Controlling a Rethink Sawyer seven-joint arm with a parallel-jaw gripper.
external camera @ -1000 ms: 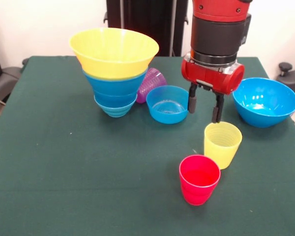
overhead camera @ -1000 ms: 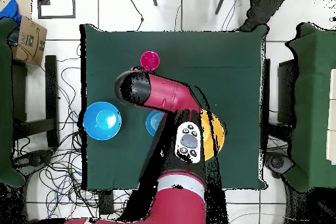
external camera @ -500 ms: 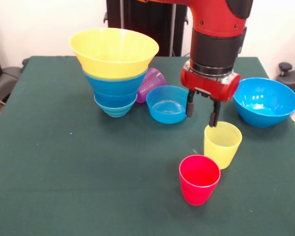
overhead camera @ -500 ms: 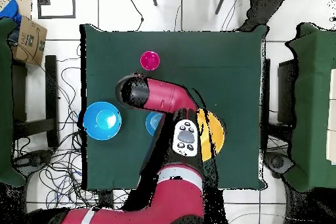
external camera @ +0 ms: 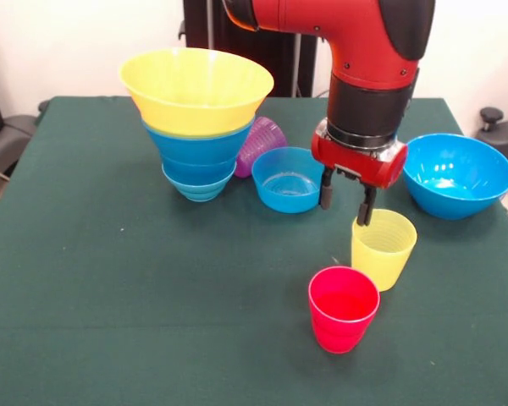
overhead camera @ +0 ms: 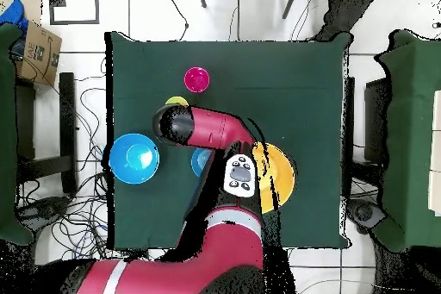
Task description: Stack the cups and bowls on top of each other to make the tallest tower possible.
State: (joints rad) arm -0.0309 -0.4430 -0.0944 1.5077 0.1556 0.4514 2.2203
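Centrally on the green table (external camera: 110, 279), the tower (external camera: 196, 118) stands toward the far left in the front view: a very large yellow bowl (external camera: 196, 85) nested on top, smaller blue bowls below it and a small blue one at the base, the pile widening upward. A purple cup (external camera: 262, 144) lies tipped on its side just behind and beside the tower, close to a small blue bowl (external camera: 288, 179) that sits upright on the cloth. Right of that bowl, the gripper (external camera: 347, 201) hangs from the red and black arm (external camera: 368, 76) with its two dark fingers (external camera: 327, 190) apart and nothing between them; one finger hangs beside the small blue bowl, the other reaches the far rim of the yellow cup (external camera: 383, 249), though whether it touches cannot be told. That cup stands upright, and a red cup (external camera: 343, 309) stands just in front of it, nearer the camera, the two almost touching. A large blue bowl (external camera: 455, 175) rests alone at the right side of the table, apart from the cups. From overhead, the arm (overhead camera: 207, 131) covers much of the middle, leaving only an edge of the yellow cup (overhead camera: 177, 101), the red cup (overhead camera: 197, 78), the large blue bowl (overhead camera: 133, 158) and parts of the small blue bowl and the yellow bowl (overhead camera: 277, 177) visible.
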